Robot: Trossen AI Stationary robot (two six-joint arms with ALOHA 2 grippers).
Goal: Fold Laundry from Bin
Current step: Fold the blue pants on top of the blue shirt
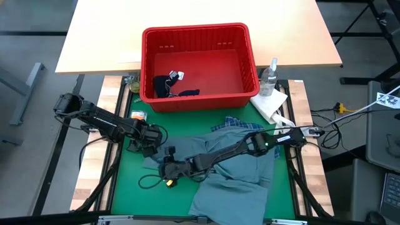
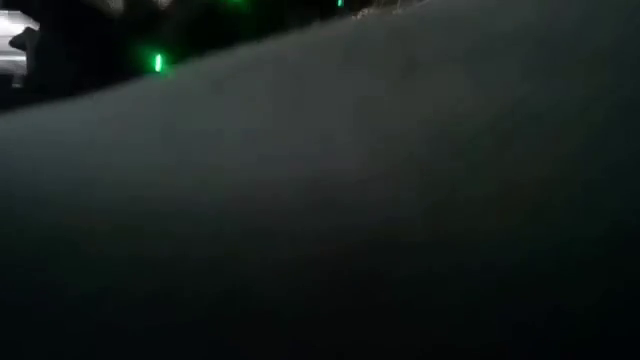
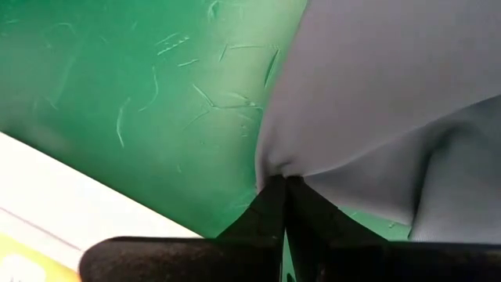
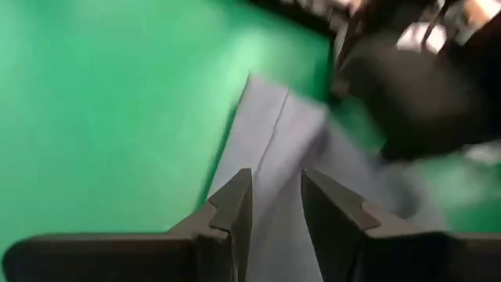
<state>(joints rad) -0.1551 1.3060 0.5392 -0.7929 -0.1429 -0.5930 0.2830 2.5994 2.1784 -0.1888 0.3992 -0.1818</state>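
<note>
The left gripper (image 3: 283,182) is seen in its wrist view clamped together on a pinched edge of the large grey-blue garment (image 1: 234,178); this pinch is not resolved from above. In the high view the garment is spread on the green mat (image 1: 125,187), in front of the red bin (image 1: 199,65), where dark pieces (image 1: 169,84) lie. The right gripper (image 4: 275,205) is held apart, with the garment's seamed edge just beyond and between its fingers. The low view is blocked by dark cloth.
</note>
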